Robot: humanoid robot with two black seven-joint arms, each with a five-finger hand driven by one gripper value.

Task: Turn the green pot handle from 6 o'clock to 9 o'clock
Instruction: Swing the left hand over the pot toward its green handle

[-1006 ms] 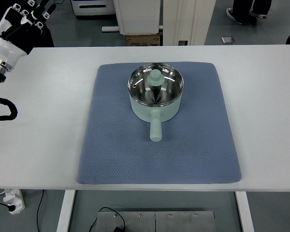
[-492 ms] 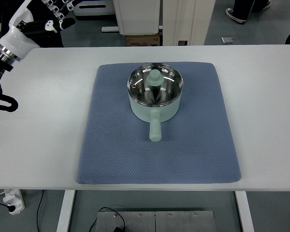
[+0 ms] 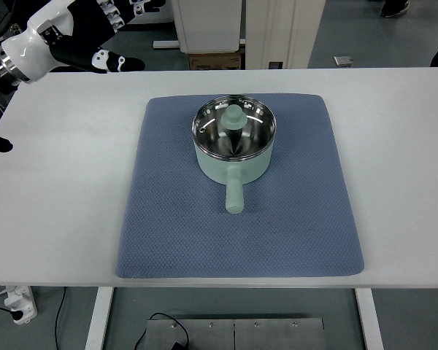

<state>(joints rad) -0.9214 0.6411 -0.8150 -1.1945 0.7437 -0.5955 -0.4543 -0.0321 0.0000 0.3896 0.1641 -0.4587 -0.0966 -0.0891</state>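
Since a second ago the left robot hand (image 3: pixel 106 44) has swung inward from the far left corner and now reaches over the back left edge of the table (image 3: pixel 58 182); pot and mat lie just as they did. Its upper fingers are cut off by the top edge of the picture, so only part of the hand shows: one dark finger with white joints (image 3: pixel 120 63) stretches out toward the right, and the rest look spread, holding nothing. It hangs well apart from the pot. A dark part of the robot pokes in at the left edge lower down. At the middle, the blue mat (image 3: pixel 160 233) carries the green pot (image 3: pixel 233 146), lid on, its knob at the centre. The pot handle (image 3: pixel 235 195) points straight toward the bottom of the picture, at 6 o'clock.
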